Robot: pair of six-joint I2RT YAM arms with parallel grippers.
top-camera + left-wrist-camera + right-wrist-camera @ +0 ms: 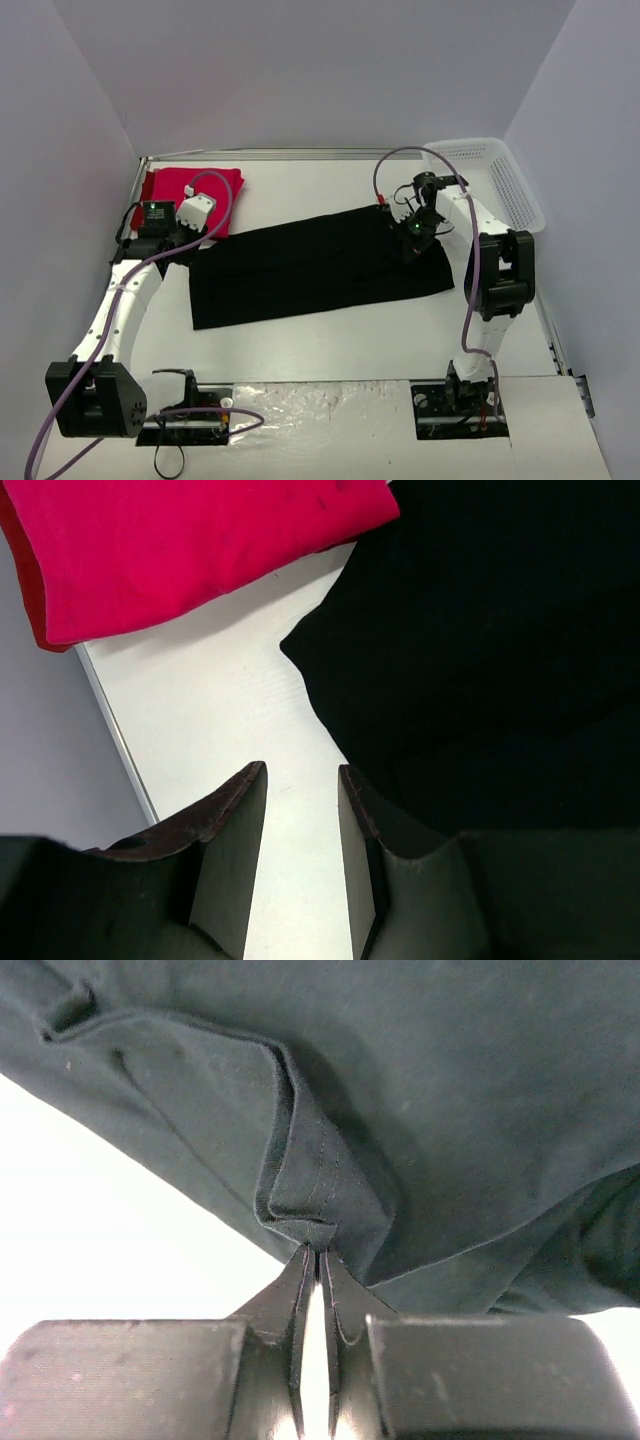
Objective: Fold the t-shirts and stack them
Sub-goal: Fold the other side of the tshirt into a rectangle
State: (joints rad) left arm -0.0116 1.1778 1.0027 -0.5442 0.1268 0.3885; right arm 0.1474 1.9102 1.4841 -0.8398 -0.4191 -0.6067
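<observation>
Top external view: big black cloth t-shirt (310, 270) lies stretched out as a long strip across the middle of the white table (330, 340), folded crimson red cloth t-shirt (185, 190) sits in the far left corner, white mesh plastic basket (500, 175) far right. Left wrist view: left gripper (300, 770) hangs over bare table between both shirts, fingers partly spread, holding nothing. Right wrist view: right gripper (317, 1252) fingers pressed together, pinching a stitched fold of the black shirt's edge
</observation>
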